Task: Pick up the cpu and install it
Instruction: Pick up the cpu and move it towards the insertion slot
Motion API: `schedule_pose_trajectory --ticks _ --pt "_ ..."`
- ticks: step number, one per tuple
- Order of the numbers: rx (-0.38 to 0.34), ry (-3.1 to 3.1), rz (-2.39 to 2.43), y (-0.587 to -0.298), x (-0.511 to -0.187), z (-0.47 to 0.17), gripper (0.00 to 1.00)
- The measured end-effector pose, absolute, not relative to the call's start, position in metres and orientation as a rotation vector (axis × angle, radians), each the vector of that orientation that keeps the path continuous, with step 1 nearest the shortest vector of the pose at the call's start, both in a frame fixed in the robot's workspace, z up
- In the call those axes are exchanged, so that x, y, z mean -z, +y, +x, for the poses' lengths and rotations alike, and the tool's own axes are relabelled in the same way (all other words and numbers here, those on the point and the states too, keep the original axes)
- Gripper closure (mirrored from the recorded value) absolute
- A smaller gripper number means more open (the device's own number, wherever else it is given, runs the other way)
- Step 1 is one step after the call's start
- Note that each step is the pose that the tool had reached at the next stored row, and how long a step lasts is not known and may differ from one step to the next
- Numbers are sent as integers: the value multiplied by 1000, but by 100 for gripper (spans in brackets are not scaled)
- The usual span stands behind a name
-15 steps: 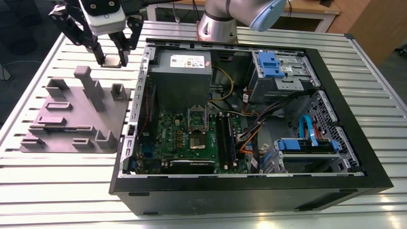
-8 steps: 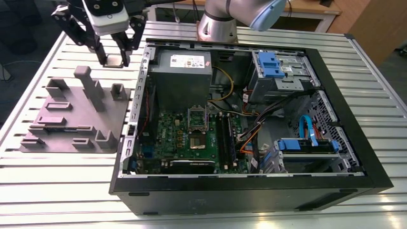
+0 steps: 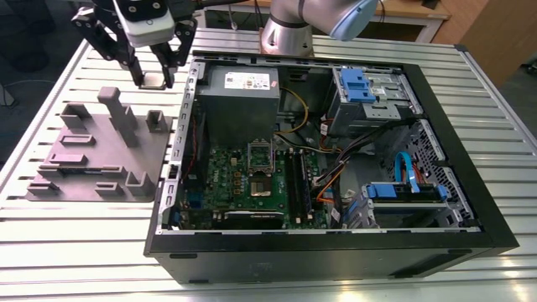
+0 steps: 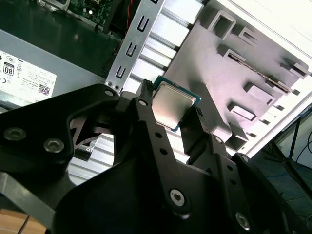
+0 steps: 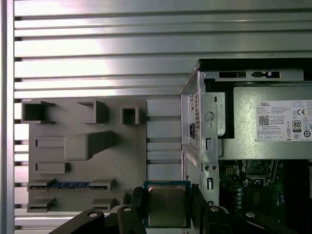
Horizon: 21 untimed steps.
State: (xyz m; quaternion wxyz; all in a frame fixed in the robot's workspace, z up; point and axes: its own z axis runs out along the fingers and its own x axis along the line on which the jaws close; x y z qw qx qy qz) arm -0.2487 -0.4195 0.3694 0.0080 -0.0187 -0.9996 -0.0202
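Observation:
My gripper [image 3: 155, 82] hangs in the air above the far edge of the grey plastic plate [image 3: 100, 157], just outside the computer case [image 3: 336, 245] on the exterior view's left. It is shut on the cpu [image 3: 155, 80], a small flat square chip with a silvery top and dark rim. The cpu [image 5: 166, 204] sits pinched between the black fingers [image 5: 137, 207] in the first wrist view. The second wrist view shows the same cpu [image 4: 173, 105] held by its edges. The motherboard socket [image 3: 261, 165] lies open inside the case.
The open case holds a grey power supply [image 3: 241, 88], blue drive bays [image 3: 363, 85] and loose cables [image 3: 336, 176]. The grey plate carries several upright blocks [image 3: 116, 113]. A slatted metal table [image 3: 75, 239] bears everything. The arm's base [image 3: 290, 31] stands behind the case.

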Motion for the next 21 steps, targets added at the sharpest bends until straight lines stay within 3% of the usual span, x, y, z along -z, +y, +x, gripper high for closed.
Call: schedule_pose_trajectory --ticks 21 --pt "63 -3124 -59 -422 -369 -220 53"
